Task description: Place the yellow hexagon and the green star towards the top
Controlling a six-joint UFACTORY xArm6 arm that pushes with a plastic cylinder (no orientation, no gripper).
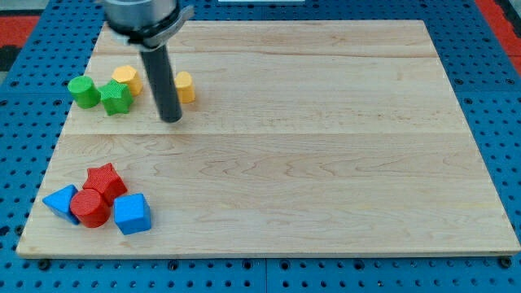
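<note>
The green star [116,98] lies at the view's upper left on the wooden board [326,163]. A yellow block [126,78] touches its upper right side; its shape looks hexagonal. A second yellow block [185,86] sits to the right, partly hidden behind my rod. My tip [170,119] rests on the board just below and left of that second yellow block, to the right of the green star and apart from it.
A green round block [82,90] sits left of the star. At the view's lower left a red star [105,181], a red round block [89,207], a blue triangular block [61,201] and a blue block [132,214] cluster together.
</note>
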